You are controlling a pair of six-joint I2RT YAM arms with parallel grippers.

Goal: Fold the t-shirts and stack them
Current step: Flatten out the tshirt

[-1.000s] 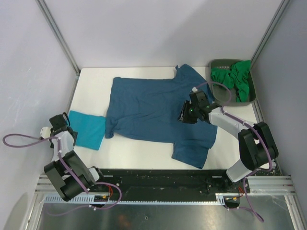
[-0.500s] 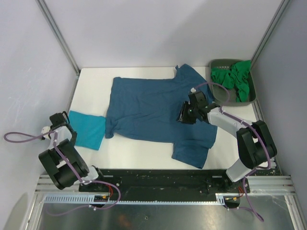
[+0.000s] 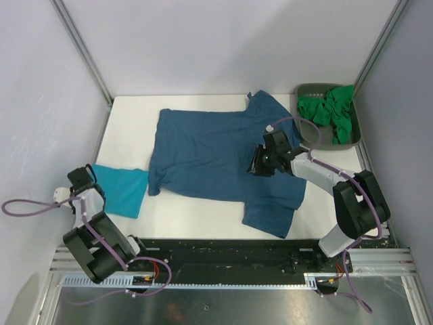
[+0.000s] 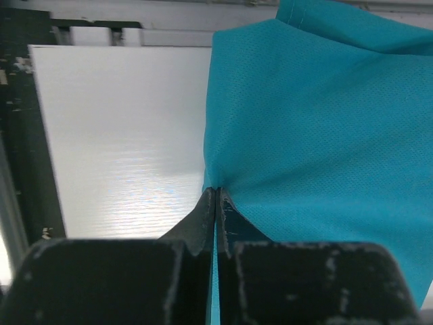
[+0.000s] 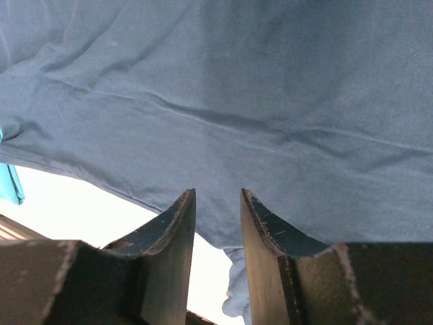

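The left claw (image 4: 215, 193) is clenched on the edge of the turquoise t-shirt (image 4: 325, 135), the cloth puckering at its tips. That shirt lies folded by the left edge of the desk (image 3: 196, 211), near the near-left corner, so the step in hand looks like shifting or tidying the folded piece.

The steel-blue t-shirt (image 3: 203, 149) is spread flat across the middle of the desk, its sleeves out and no fold made. The right claw (image 5: 218, 196) sits low over the shirt's right half with its jaws parted and nothing gripped between them.

The green t-shirts (image 3: 331, 112) are bunched in the tray (image 3: 302, 91) at the far-right corner.

The next move probably calls for setting the turquoise shirt down flat and letting go. Both claws would then need to pinch an edge of the blue shirt to start its first fold.
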